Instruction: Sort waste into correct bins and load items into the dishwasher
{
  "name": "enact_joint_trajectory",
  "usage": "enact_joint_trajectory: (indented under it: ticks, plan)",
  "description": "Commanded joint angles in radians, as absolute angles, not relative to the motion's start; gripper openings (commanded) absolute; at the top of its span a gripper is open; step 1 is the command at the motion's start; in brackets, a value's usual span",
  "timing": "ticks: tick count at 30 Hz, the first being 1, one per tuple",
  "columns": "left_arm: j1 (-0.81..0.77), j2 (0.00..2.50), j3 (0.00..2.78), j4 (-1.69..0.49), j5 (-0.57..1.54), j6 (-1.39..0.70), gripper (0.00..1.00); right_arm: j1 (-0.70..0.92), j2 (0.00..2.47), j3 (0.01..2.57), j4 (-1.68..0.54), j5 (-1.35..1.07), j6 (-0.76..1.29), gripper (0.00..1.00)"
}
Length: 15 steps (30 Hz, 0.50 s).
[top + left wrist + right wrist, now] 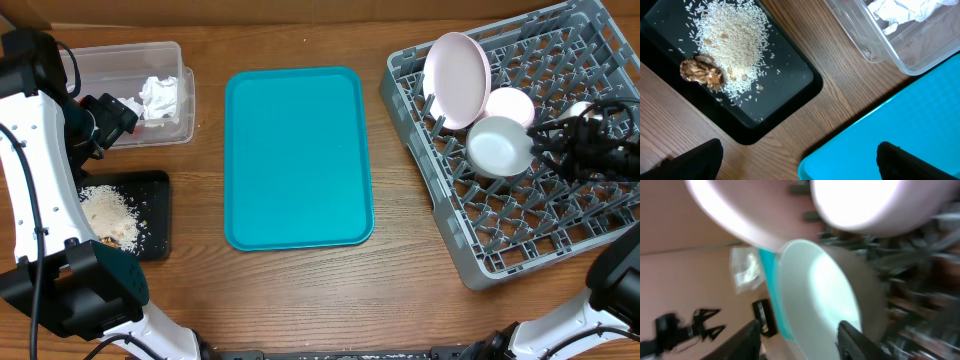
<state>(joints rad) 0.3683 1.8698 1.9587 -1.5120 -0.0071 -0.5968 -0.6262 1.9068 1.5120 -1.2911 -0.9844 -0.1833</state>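
Wood-grain tabletop is seen beneath everything. At its right, the grey dish rack [560, 230] is loaded with the pink plate [458, 80], the smaller white plate [512, 105] and the white bowl [500, 145]. The right gripper [799, 325] is spread about the bowl's rim. Rice [108, 212] and the brown food piece [702, 72] are held in the black tray [155, 215], and the napkin [160, 97] in the clear tub [180, 60]. Near the tub, the left gripper [800, 165] is held wide apart and empty.

Far-left corner: clear tub [186, 100]. Left edge: black tray [155, 190]. Centre: teal tray [298, 158]. Right edge: dish rack [520, 230]. Passable: bare counter [205, 190] strips flanking the teal tray.
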Motion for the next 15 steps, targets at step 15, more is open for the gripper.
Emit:
enact_joint_trajectory:
  ticks: [15]
  plan:
    - [0.366, 1.878, 1.966, -1.513, -0.004, -0.607, 1.00, -0.592, 1.723, 1.567, -1.259, -0.791, -0.081, 0.36]
